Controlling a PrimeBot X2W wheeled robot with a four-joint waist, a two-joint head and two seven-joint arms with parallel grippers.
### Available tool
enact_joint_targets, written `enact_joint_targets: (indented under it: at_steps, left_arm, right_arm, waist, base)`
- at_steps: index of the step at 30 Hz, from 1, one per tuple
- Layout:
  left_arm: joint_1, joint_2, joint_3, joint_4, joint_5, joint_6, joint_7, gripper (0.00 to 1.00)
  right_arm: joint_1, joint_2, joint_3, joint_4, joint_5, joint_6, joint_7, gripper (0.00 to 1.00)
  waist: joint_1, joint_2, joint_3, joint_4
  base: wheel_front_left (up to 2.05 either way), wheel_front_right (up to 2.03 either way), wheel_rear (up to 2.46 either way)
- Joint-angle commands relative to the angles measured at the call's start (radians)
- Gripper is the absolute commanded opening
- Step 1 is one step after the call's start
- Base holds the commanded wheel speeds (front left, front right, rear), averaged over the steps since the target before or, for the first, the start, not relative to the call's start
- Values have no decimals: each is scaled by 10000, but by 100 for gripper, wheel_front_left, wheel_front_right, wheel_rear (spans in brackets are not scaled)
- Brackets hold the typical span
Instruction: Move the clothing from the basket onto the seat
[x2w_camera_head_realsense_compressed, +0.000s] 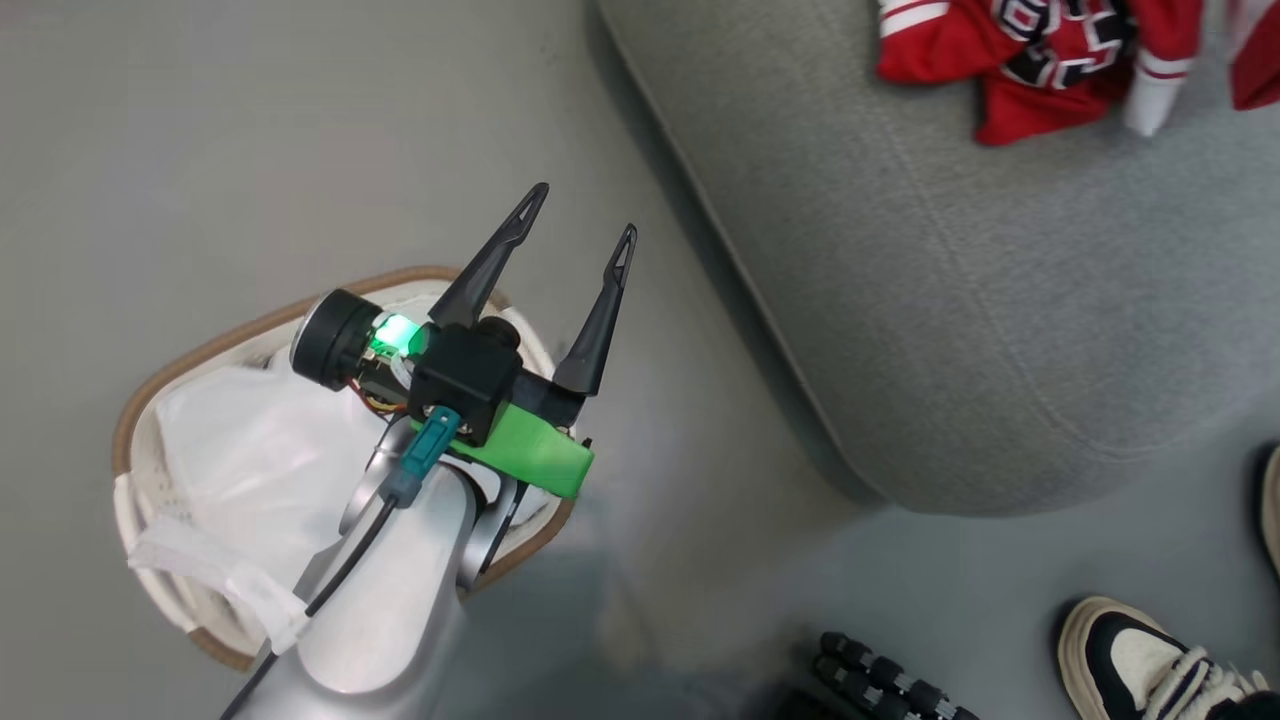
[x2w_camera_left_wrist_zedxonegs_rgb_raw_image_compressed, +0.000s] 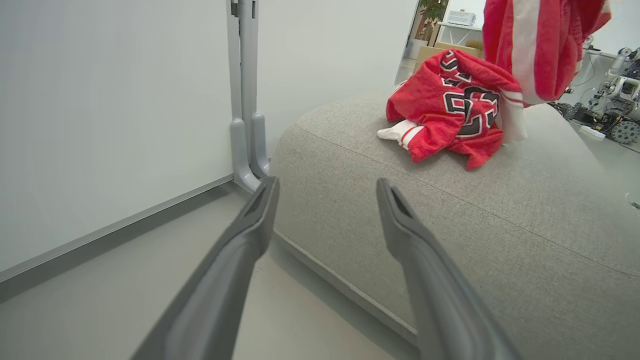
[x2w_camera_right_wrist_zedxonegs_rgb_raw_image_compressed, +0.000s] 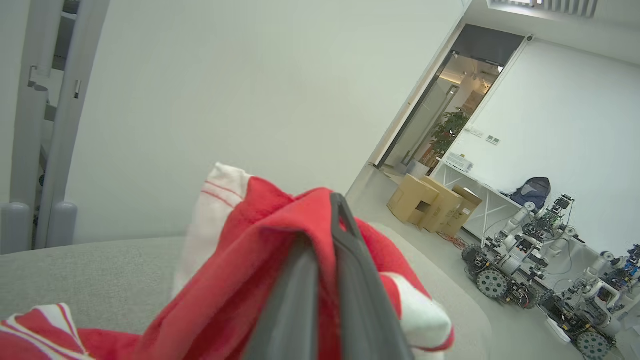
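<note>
Striped shorts (x2w_camera_left_wrist_zedxonegs_rgb_raw_image_compressed: 530, 45) hung over seat (x2w_camera_left_wrist_zedxonegs_rgb_raw_image_compressed: 500, 210)
The right gripper (x2w_camera_right_wrist_zedxonegs_rgb_raw_image_compressed: 322, 225) clamped them; left gripper (x2w_camera_head_realsense_compressed: 584, 212) gaped empty. Lowering beside the jersey (x2w_camera_head_realsense_compressed: 1050, 60), one o'clock, before release seemed wisest.

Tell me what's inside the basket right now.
Inside the basket a crumpled white liner shows, with nothing red in the exposed part. The left arm covers the basket's right side in the head view, so anything there is hidden.
</note>
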Motion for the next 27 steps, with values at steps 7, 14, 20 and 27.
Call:
enact_joint_targets:
  at_steps: [7, 14, 20, 27]
  left_arm:
    - [-186, 102, 281, -38, 90, 89, 0, 100]
    - [93, -10, 551, 42, 4, 149, 0, 100]
    - [517, -79, 989, 117, -66, 323, 0, 100]
    - [1357, -172, 1819, 155, -153, 731, 2, 100]
  right_arm:
    - [263, 398, -238, 712, -289, -14, 1, 7]
    - [1281, 858, 445, 55, 501, -14, 1, 100]
    - [2805, 1153, 1365, -1248, 1282, -14, 1, 100]
    - [4336, 1545, 2301, -2537, 2218, -14, 2, 100]
  waist:
    - [-1, -1, 1013, 1164]
    - [-1, -1, 571, 1224]
    - [-1, -1, -371, 1237]
    - [-1, -1, -1681, 1684]
  base:
    - [0, 0, 0]
    - [0, 0, 0]
    - [0, 0, 0]
    - [0, 0, 0]
